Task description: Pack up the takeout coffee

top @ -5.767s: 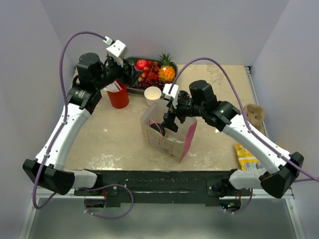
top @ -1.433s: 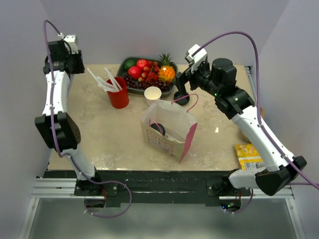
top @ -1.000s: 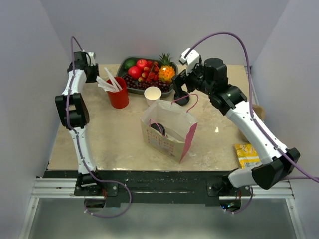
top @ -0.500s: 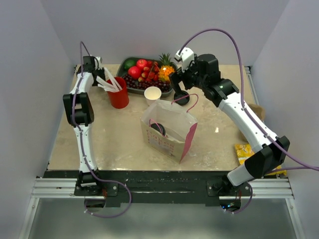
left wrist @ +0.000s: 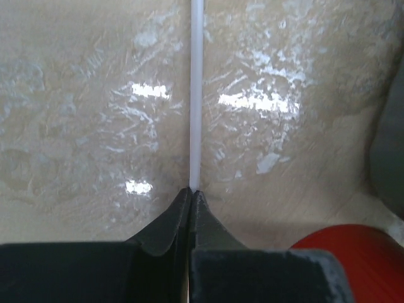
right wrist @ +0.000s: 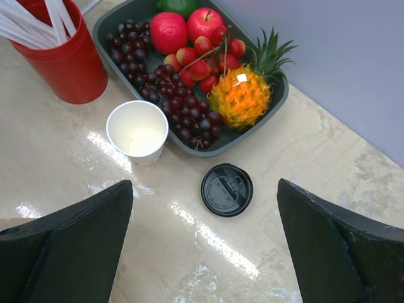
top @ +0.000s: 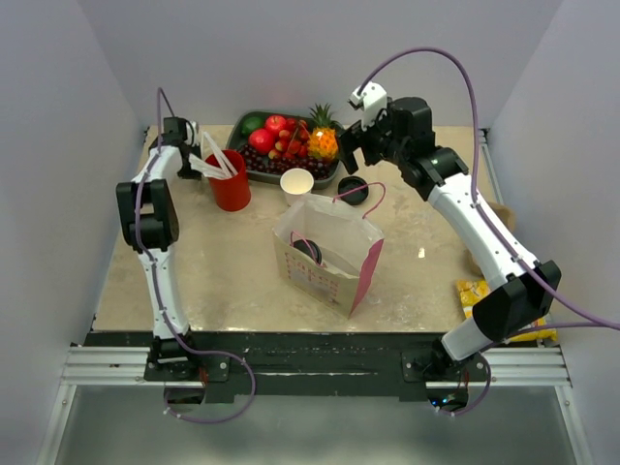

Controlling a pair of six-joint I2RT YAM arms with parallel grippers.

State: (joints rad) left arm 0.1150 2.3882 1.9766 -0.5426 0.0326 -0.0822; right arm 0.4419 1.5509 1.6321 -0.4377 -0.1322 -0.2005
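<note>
The takeout coffee sits inside the open paper bag mid-table, only its black lid showing. My left gripper is at the red cup and is shut on one white straw, which runs straight out from the fingertips. My right gripper hangs open above the table. Below it lie a loose black lid and a lidless white cup.
A dark tray of fruit stands at the back, behind the cups. A yellow packet lies at the right near edge. A brown cardboard piece sits at the table's right edge.
My left gripper has shut on a straw at the red cup. My right gripper has drawn slightly up and back from the loose lid, still open.
</note>
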